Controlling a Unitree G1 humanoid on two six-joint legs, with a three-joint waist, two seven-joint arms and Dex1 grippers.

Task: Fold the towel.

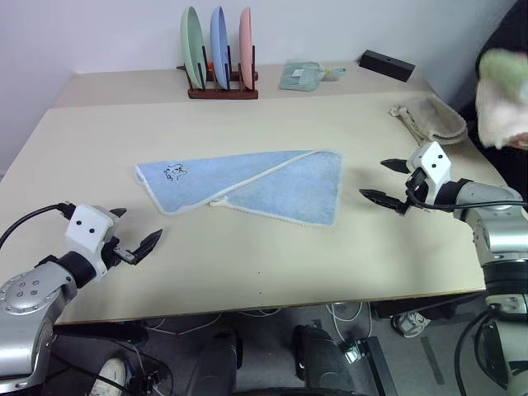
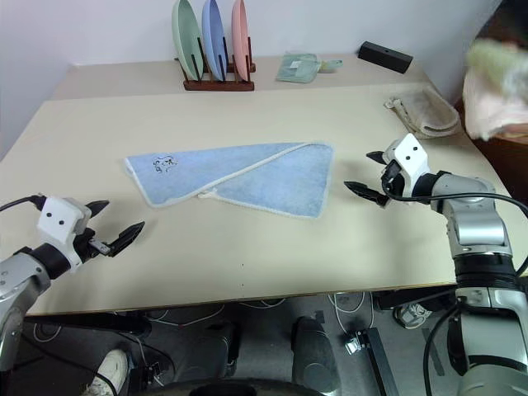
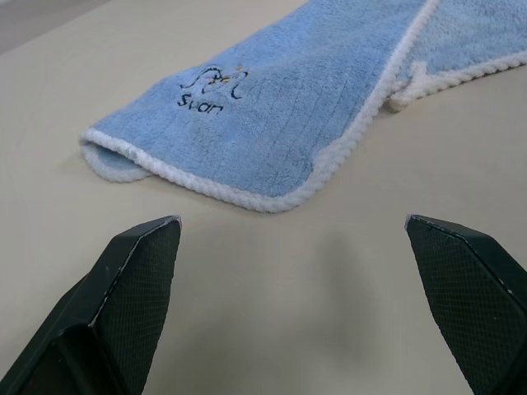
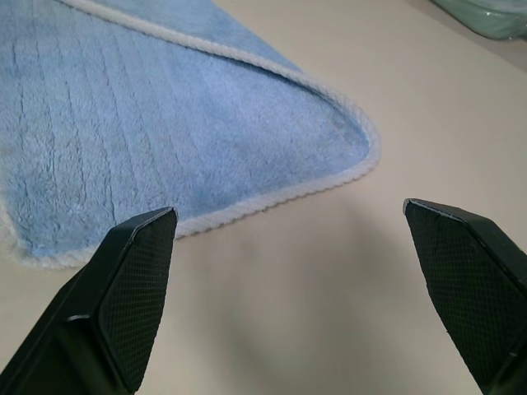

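Now: both tools released, towel folded mid-table

Nearest, the left tool (image 1: 132, 235) and right tool (image 1: 388, 181) hover spread and empty near the table's (image 1: 272, 264) front corners. Between them, mid-table, lies the blue towel (image 1: 247, 186), folded over. Plates (image 1: 219, 49) stand at the far edge.

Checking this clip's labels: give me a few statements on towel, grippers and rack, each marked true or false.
1. The towel lies folded over on the table. True.
2. The left gripper holds the towel. False: it is open, off the cloth.
3. The right gripper is open beside the towel. True.
4. The rack holds two plates. False: three.
5. The towel's mark is nearer the right gripper. False: nearer the left.
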